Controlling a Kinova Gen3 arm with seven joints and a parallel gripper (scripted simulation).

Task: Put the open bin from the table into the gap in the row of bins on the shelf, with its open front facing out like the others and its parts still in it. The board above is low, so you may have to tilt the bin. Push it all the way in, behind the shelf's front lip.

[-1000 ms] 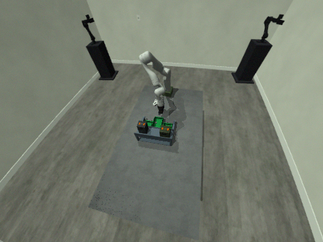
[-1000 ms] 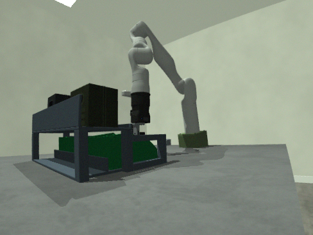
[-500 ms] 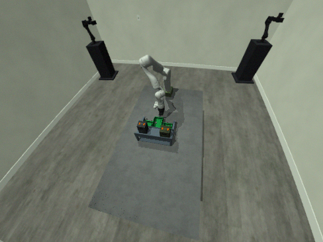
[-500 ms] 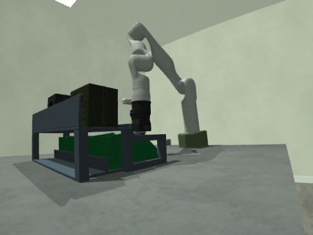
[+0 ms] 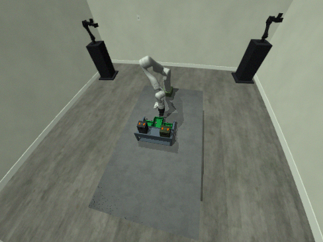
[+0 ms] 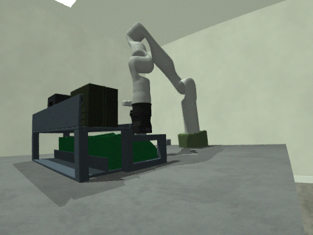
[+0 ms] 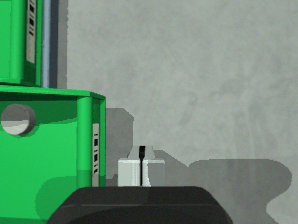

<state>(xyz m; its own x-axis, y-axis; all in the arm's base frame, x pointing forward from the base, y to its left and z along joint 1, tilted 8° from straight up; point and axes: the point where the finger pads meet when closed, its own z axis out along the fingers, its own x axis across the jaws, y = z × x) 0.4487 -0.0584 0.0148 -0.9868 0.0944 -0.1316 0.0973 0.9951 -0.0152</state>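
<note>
Pointing down, shut jaws (image 5: 161,116) near smooth green bin (image 5: 158,121) (image 7: 50,160).

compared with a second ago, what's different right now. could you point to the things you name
The arm (image 5: 152,77) (image 6: 161,59) has come down: its fingers, visible above the shelf's side frame in the earlier exterior view, are now mostly hidden behind that frame. Nothing was visibly taken hold of or let go. The shelf (image 5: 155,135) (image 6: 56,120), the green bins and the two dark boxes on top look unmoved.
</note>
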